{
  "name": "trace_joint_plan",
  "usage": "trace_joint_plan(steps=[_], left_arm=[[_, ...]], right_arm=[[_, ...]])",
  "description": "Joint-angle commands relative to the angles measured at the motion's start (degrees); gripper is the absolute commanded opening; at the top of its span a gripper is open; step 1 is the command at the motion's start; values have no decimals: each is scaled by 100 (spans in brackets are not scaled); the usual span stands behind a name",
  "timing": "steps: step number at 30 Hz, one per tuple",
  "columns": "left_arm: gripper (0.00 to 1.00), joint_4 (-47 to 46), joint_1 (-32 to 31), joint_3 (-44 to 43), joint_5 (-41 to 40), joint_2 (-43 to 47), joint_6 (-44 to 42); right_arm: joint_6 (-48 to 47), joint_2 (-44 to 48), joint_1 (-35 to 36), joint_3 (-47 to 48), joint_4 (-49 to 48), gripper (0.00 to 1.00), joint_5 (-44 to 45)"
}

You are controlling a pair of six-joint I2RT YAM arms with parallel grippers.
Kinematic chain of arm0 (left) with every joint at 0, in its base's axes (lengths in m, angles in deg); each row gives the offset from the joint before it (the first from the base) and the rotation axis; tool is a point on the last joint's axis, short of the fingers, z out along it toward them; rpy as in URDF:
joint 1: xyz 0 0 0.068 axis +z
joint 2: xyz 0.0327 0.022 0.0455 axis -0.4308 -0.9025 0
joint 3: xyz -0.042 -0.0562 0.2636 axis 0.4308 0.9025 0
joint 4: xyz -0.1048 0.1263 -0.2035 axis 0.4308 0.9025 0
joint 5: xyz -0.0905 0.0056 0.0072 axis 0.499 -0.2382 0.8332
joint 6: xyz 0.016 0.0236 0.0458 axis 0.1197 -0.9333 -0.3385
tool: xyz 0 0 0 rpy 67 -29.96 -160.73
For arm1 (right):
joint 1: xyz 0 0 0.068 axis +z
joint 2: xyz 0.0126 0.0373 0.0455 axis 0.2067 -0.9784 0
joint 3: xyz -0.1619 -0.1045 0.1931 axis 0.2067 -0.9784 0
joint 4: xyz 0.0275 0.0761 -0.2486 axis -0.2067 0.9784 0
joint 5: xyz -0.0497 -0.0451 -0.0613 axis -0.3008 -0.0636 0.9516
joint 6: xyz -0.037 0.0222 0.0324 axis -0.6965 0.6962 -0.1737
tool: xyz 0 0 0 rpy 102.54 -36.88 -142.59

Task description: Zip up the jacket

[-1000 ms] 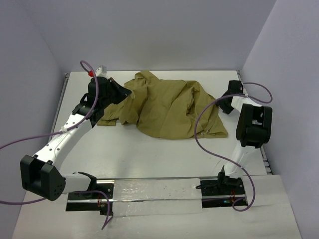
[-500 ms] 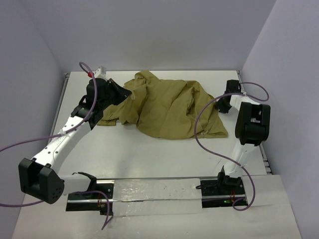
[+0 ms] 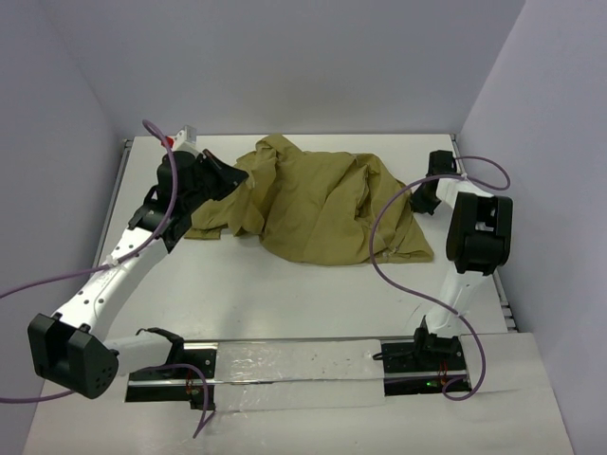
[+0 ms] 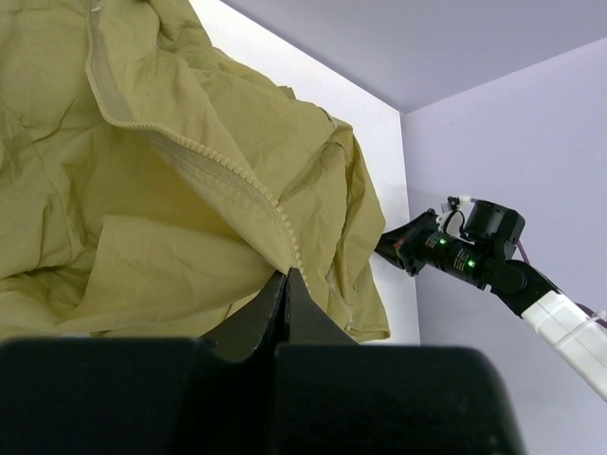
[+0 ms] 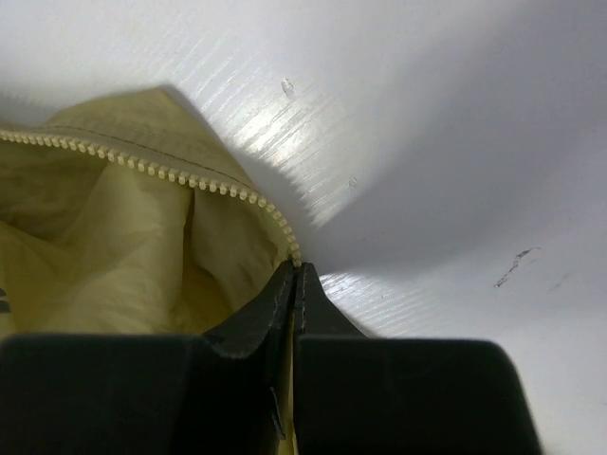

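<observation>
- The jacket (image 3: 322,204) lies crumpled and open on the far half of the white table (image 3: 285,284). It reaches from left of centre to near the right edge.
- The left gripper (image 4: 287,275) is at the jacket's left side, towards the far-left corner. Its jaws are pressed together and pinch the cloth edge where a row of zipper teeth (image 4: 237,180) runs down to the tips.
- From that pinch the cloth hangs down in folds, with the zipper edge running diagonally across it.
- The right gripper (image 5: 296,270) is at the jacket's right corner, close to the table's right edge. Its jaws are together on the end of the other zipper row, and a sliver of cloth shows between them.
- Bare table lies just beside that pinched corner.
</observation>
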Motion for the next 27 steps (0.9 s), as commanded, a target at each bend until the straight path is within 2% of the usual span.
trace_joint_plan(steps=[1, 4, 8, 9, 12, 14, 17, 18, 19, 21, 23, 25, 27], left_arm=[[0, -214, -9, 49, 135, 185, -6], [0, -225, -9, -35, 161, 122, 5], [0, -54, -3, -215, 42, 17, -71], [0, -9, -7, -228, -49, 25, -96], [0, 41, 0, -181, -194, 94, -94], [0, 49, 0, -106, -205, 139, -28], [0, 52, 0, -3, -198, 192, 30], [0, 81, 0, -3, -198, 192, 40], [0, 111, 0, -3, -221, 197, 46], [0, 175, 0, -1, -368, 232, 39], [0, 221, 0, 28, -386, 262, 39], [0, 179, 0, 87, -385, 321, 47], [0, 128, 0, 146, -372, 340, 84]], right_arm=[[19, 661, 108, -36, -108, 0, 331], [-127, 1675, 400, -198, -222, 0, 632], [-406, 2100, 1467, 61, 177, 0, 1321], [-437, 2126, 1944, 126, 250, 0, 1552], [-356, 2003, 2970, 195, 184, 0, 1744], [-207, 1537, 3514, 456, 173, 0, 1660], [-129, 817, 4262, 1191, 410, 0, 1780], [-206, 598, 4462, 1693, 565, 0, 1766], [-301, 359, 4659, 2149, 768, 3, 1764], [-564, -158, 4994, 2798, 1370, 24, 1882], [-693, -220, 5068, 3191, 1603, 43, 2175], [-761, 83, 5025, 2962, 1503, 51, 2212], [-811, 534, 4968, 2541, 1325, 54, 2226]])
